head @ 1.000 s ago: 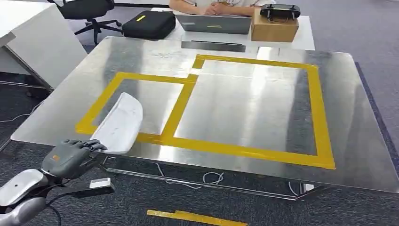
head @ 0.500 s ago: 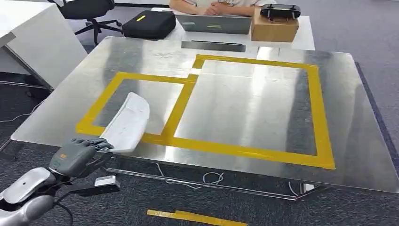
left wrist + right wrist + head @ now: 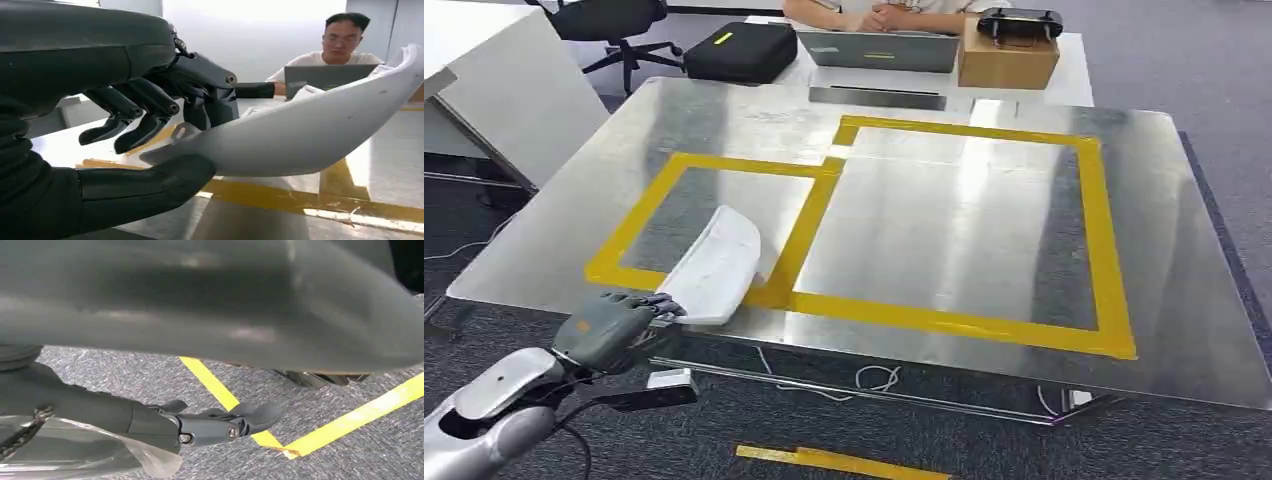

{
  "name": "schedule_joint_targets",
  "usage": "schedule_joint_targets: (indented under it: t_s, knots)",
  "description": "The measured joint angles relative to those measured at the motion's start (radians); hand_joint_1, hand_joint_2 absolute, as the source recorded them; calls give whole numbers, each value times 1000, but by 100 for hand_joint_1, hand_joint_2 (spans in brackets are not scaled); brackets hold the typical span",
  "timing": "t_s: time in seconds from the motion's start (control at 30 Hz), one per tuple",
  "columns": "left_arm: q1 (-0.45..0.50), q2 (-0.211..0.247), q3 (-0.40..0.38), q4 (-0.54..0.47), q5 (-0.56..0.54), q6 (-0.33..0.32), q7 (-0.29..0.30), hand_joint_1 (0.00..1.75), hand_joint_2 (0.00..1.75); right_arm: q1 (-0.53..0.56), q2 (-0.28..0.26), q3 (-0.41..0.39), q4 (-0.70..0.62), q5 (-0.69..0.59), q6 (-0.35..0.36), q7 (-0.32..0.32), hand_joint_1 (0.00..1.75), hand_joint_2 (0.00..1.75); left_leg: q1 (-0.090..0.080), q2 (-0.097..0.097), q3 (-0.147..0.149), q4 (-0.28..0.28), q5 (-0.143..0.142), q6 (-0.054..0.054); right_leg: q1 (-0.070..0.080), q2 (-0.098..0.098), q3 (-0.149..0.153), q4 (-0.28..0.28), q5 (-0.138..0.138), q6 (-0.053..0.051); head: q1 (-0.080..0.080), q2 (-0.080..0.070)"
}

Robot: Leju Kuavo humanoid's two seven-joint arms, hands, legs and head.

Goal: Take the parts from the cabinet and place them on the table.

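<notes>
The near end of the white curved part (image 3: 320, 130) is pinched between the thumb and dark fingers (image 3: 150, 112) of the left hand (image 3: 614, 328). The part is held low over the front left of the metal table (image 3: 1204, 330), across the near yellow tape (image 3: 944, 318) of the smaller marked rectangle; contact with the surface cannot be determined. The right hand (image 3: 220, 425) is seen above grey carpet (image 3: 350, 440), fingers extended and nothing held
</notes>
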State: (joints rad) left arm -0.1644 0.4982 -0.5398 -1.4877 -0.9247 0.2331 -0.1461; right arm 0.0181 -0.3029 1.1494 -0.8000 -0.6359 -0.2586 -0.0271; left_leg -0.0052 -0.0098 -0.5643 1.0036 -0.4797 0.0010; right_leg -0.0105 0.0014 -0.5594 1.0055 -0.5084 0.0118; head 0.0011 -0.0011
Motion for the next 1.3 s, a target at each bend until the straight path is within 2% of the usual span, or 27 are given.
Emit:
schedule_joint_targets:
  t_s: [0.63, 0.67, 1.3]
  knots:
    - [-24, -10, -43, 41, 13, -26, 29, 0, 175, 0, 0, 0, 0, -2, 16, 4, 0, 0, 0, 0, 0, 0, 0, 0, 0, 0, 0, 0, 0, 0, 0, 0]
    - [-25, -10, -43, 41, 13, -26, 29, 0, 0, -1, 0, 0, 0, -2, 16, 4, 0, 0, 0, 0, 0, 0, 0, 0, 0, 0, 0, 0, 0, 0, 0, 0]
    - [-34, -7, -42, 45, 15, -23, 35, 0, 0, -1, 0, 0, 1, -3, 18, 4, 0, 0, 0, 0, 0, 0, 0, 0, 0, 0, 0, 0, 0, 0, 0, 0]
